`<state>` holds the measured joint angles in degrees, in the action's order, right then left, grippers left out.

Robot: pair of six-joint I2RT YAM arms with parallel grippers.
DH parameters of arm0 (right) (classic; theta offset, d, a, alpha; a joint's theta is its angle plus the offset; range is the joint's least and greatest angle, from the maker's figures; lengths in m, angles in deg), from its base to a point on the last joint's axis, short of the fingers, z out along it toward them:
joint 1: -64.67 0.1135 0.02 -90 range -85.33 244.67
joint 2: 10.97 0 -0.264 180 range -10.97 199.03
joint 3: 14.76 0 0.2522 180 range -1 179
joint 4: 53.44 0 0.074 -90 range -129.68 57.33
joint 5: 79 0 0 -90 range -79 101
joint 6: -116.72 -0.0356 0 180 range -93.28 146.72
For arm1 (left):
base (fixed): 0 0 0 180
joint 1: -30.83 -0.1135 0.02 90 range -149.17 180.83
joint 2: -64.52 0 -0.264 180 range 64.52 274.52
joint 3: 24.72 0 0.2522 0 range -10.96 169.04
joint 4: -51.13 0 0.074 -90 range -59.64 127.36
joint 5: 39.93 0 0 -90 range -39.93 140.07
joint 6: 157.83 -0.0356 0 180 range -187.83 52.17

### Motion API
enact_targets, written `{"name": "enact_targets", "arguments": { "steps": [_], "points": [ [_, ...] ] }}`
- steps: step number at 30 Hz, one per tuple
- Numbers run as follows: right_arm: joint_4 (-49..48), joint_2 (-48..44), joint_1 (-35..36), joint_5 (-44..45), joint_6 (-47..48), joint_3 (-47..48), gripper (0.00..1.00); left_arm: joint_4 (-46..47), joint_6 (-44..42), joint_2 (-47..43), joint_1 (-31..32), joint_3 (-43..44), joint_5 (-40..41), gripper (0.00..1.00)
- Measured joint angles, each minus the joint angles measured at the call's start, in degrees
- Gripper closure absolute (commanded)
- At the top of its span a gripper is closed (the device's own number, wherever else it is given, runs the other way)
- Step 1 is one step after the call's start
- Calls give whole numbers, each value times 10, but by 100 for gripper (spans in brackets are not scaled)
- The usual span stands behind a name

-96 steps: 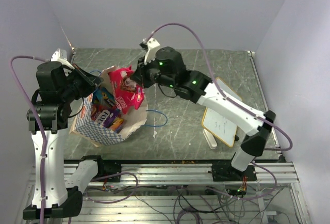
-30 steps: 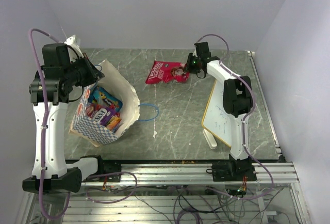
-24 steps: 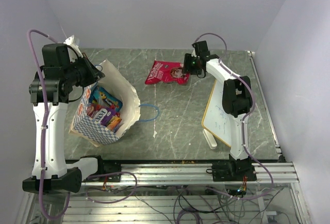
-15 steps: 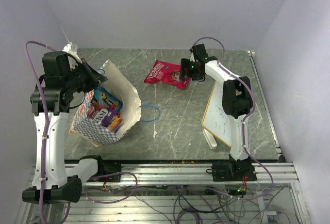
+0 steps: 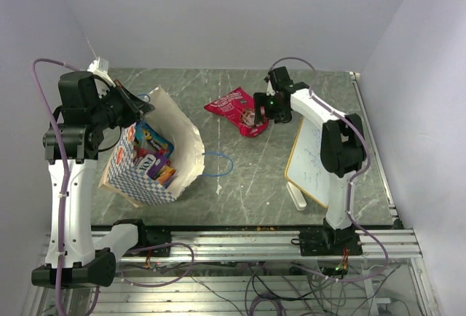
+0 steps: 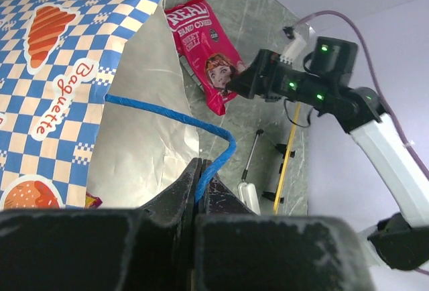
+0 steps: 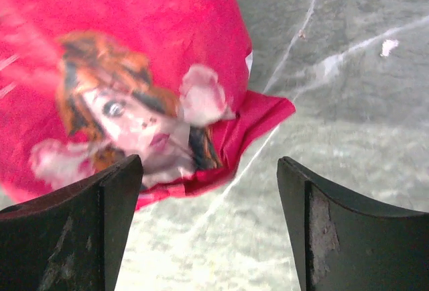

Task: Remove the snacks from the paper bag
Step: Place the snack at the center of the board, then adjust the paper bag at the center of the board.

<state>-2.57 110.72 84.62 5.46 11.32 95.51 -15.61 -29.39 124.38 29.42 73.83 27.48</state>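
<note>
Left jaws pinch thin blue string (image 6: 167,117); right jaws gape over glossy packet (image 7: 134,49).

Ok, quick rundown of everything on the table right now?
Paper bag: one, blue-white checkered, left side, open.
Packets: at least three, blue, purple, orange, inside Paper bag.
Red snack bag: one, lying on table, far centre.
String handle: one, blue, pinched by Left end effector.
Whiteboard: one, white, right side.
Table: one, grey-green marble.
Left end effector: shut on String handle.
Right end effector: open, over Red snack bag's corner.
</note>
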Motion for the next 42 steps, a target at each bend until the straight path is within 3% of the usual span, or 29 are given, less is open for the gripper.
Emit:
{"name": "enact_targets", "arguments": {
  "steps": [8, 13, 20, 24, 31, 42],
  "points": [
    [46, -156, 67, -21, -3, 38, 12, 14, 7, 27, 0, 8, -11, 93],
    [24, -212, 146, -138, -69, 36, 11, 19, 8, 44, 0, 19, -19, 93],
    [17, -177, 192, -313, -117, 37, 14, 26, 9, 53, 0, 26, -23, 93],
    [89, -113, 229, -313, -83, 101, 29, 34, 11, 59, 0, 27, -26, 93],
    [178, -61, 289, -281, -51, 152, 73, 37, 8, 94, 0, 66, -26, 93],
    [190, -43, 281, -236, -61, 201, 96, 15, -35, 177, 0, 192, -6, 93]
  ]
}}
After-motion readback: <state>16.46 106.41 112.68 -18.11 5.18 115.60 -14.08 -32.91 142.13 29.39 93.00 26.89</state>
